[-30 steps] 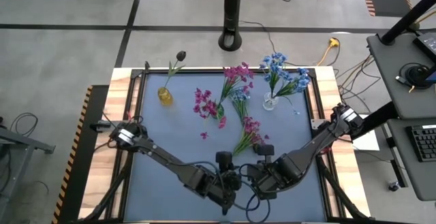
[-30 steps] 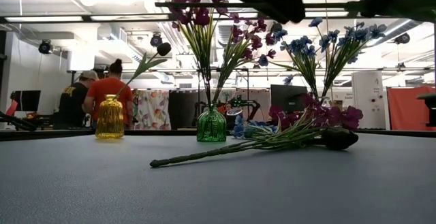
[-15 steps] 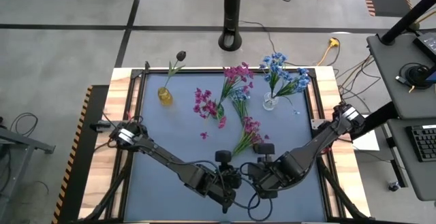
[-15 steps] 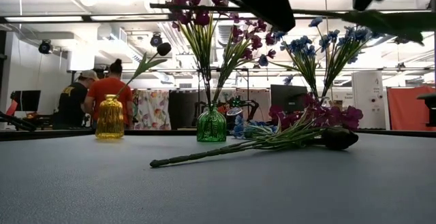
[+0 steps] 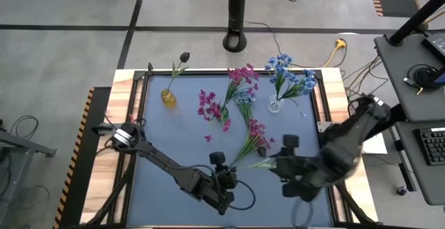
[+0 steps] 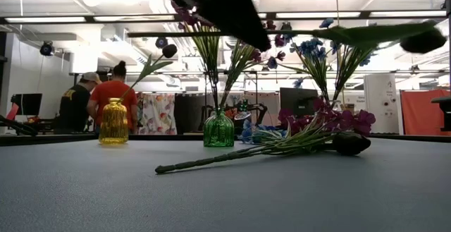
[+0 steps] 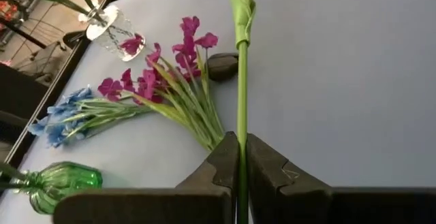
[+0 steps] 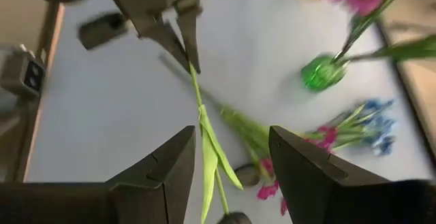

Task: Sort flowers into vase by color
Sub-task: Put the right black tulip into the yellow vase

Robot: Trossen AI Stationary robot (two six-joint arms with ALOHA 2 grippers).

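left gripper (image 7: 240,157) fingers pinching the dark tulip's stem (image 7: 241,101) above the tabletop's near edge; right gripper (image 8: 228,166) fingers spread, clear. carry it upright to the yellow vase (image 5: 168,98), far left corner, drop stem-first

1. A yellow vase (image 6: 113,121) stands at the far left of the blue-grey table (image 6: 225,190), holding a dark bud flower (image 6: 169,51) that leans to the right.
2. A green vase (image 6: 218,129) at the middle holds magenta sprigs (image 6: 204,17).
3. A loose pink sprig (image 6: 282,144) lies flat on the table, its stem end nearer the camera, beside a dark bud (image 6: 350,143).
4. Blue flowers (image 6: 331,49) rise behind on the right.
5. A dark arm part (image 6: 218,6) crosses the top, and a green stem (image 6: 282,33) runs level to a dark bud at the upper right.
6. Two people (image 6: 95,101) stand in the room beyond.
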